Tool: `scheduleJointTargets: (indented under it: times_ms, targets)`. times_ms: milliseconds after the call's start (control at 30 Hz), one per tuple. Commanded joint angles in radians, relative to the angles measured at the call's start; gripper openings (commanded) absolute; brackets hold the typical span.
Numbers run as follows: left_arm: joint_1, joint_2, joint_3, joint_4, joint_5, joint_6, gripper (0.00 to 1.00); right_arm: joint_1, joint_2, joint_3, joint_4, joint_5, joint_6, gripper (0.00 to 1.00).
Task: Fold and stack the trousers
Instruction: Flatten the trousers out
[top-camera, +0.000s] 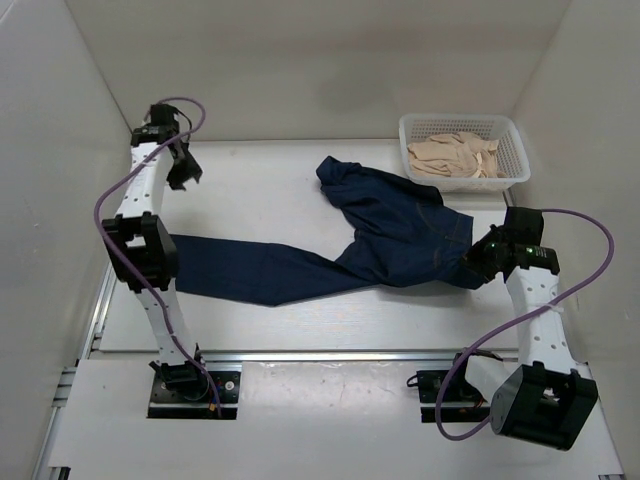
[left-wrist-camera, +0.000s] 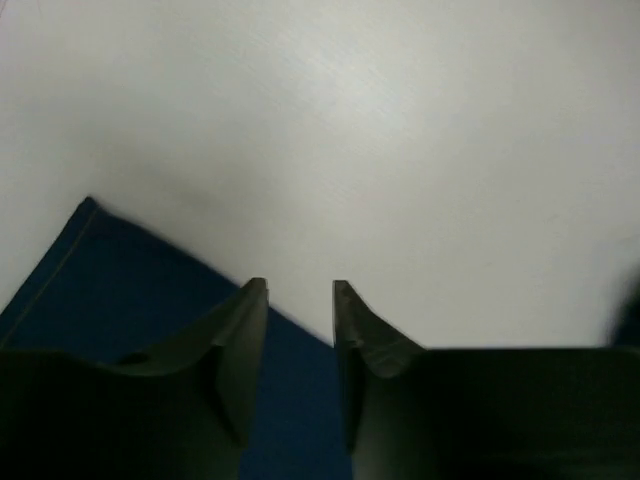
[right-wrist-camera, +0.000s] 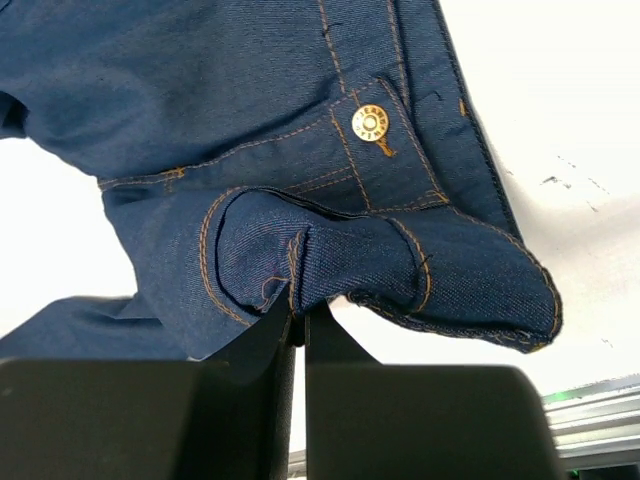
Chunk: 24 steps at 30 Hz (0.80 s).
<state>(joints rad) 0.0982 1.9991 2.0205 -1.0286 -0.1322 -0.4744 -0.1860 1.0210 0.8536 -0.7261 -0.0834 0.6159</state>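
Dark navy denim, the jeans (top-camera: 400, 235), sprawled on the table (top-camera: 250, 190), long axis left to right: waist at the right, one leg stretched leftward beneath the left arm, the other bunched toward the back. Pinched at the waistband beside the brass button (right-wrist-camera: 372, 122) by the right gripper (right-wrist-camera: 298, 320), clamped tight on a fold. Parted and holding nothing, the left gripper (left-wrist-camera: 300, 290), poised just past the leg's edge, so probably nearer for the hem. White basket (top-camera: 460, 122) of beige cloth (top-camera: 455, 158) close beside the jeans, back right.
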Motion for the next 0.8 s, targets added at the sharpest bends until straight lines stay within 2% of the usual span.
scheduleJointTargets:
  times_ms: [0, 33, 67, 300, 600, 700, 767]
  targets:
    - [-0.017, 0.021, -0.078, -0.124, -0.063, 0.007, 0.52, -0.003, 0.022, 0.053, 0.044, -0.042, -0.024, 0.00]
    - [-0.017, 0.007, -0.129, -0.098, -0.052, 0.007, 0.54, -0.003, 0.022, 0.053, 0.044, -0.042, -0.024, 0.00]
    - [-0.017, -0.003, -0.213, -0.071, -0.038, 0.007, 0.63, -0.003, 0.022, 0.053, 0.044, -0.042, -0.024, 0.00]
    - [-0.017, 0.085, -0.321, -0.027, -0.038, 0.007, 0.63, -0.003, 0.042, 0.053, 0.063, -0.065, -0.042, 0.00]
    - [-0.017, 0.159, -0.333, -0.008, -0.056, -0.013, 0.63, -0.003, 0.042, 0.053, 0.063, -0.075, -0.042, 0.00]
    - [-0.017, 0.202, -0.286, -0.008, -0.056, -0.013, 0.63, -0.003, 0.042, 0.053, 0.063, -0.075, -0.042, 0.00]
    - [-0.017, 0.220, -0.266, -0.018, -0.056, -0.013, 0.59, -0.003, 0.042, 0.053, 0.063, -0.075, -0.042, 0.00]
